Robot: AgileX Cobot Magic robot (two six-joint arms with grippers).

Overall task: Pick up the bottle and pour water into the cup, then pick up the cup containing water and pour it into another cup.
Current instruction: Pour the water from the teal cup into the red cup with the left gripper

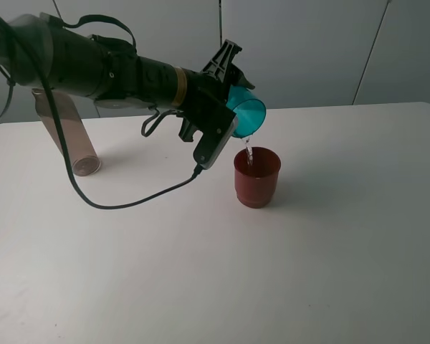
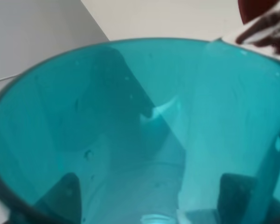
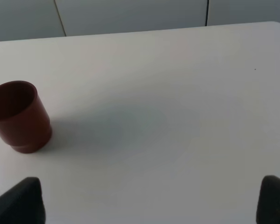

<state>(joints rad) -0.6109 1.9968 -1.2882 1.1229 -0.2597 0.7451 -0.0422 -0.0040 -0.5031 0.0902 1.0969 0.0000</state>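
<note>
My left gripper (image 1: 233,100) is shut on the teal cup (image 1: 247,111), which is tipped steeply with its mouth down to the right. A thin stream of water (image 1: 249,152) falls from its rim into the dark red cup (image 1: 257,177) standing just below on the table. The teal cup (image 2: 130,116) fills the left wrist view, with a sliver of the red cup (image 2: 259,9) beyond its rim. The smoky bottle (image 1: 68,136) stands at the back left, its top hidden behind the left arm. My right gripper (image 3: 147,205) is open over bare table, right of the red cup (image 3: 19,116).
A black cable (image 1: 122,204) trails from the left wrist across the white table (image 1: 308,272). A grey panelled wall (image 1: 308,50) runs along the table's far edge.
</note>
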